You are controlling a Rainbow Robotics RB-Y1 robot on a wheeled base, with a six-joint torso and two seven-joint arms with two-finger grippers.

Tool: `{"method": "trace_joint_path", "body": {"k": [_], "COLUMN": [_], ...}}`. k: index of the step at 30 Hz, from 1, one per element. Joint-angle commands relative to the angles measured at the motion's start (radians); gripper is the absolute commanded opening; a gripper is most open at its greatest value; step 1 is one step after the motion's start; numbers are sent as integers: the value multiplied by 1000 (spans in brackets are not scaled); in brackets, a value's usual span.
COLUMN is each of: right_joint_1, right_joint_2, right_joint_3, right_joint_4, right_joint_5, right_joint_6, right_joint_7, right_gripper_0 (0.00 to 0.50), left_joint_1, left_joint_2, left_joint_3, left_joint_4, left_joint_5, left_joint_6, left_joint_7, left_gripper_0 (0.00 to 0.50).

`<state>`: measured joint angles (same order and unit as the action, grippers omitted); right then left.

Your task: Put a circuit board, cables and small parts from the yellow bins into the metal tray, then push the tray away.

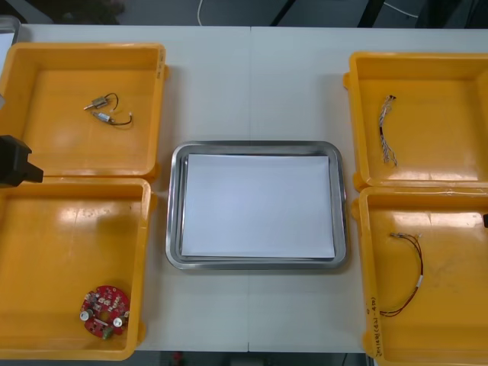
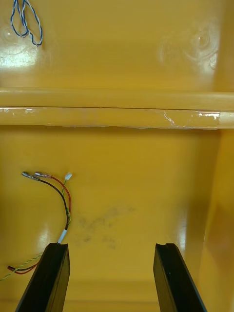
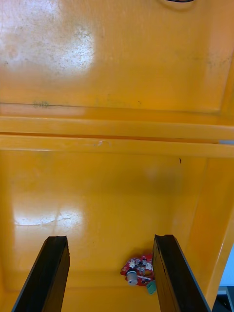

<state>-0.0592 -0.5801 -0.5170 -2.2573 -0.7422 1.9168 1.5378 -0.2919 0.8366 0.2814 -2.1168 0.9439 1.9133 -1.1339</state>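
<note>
Light surface [image 1: 252, 84] | circuit board [image 1: 104, 310]: stiff, light, fragile, best gripped at rim | my left hand [image 3: 109, 239] open near it | my right hand [image 2: 110, 246] open over a yellow bin [image 2: 117, 112]

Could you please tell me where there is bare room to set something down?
The tray is all bare. The left near bin is free apart from the board at its near edge. The right near bin is free between the red and yellow cable and its outer wall. The open left gripper and right gripper hang over those bins.
</note>
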Motion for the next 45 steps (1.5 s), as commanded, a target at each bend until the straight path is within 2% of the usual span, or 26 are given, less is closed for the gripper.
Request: {"method": "trace_joint_path", "body": {"k": [1, 45], "right_joint_1": [18, 18], "right_joint_2": [-20, -20], "right_joint_3": [-20, -20], "right_joint_4": [-34, -34], "right_joint_5": [-5, -5], "right_joint_6": [3, 3], "right_joint_7": [-25, -25], "right_gripper_0": [500, 500], "left_joint_1": [20, 20], "left_joint_2": [24, 24], "left_joint_3": [30, 30], "left_joint_4": [-28, -28], "left_joint_5": [-8, -8], "left_joint_6": [7, 7], "left_joint_7": [-55, -55], "left_gripper_0": [500, 500]}}
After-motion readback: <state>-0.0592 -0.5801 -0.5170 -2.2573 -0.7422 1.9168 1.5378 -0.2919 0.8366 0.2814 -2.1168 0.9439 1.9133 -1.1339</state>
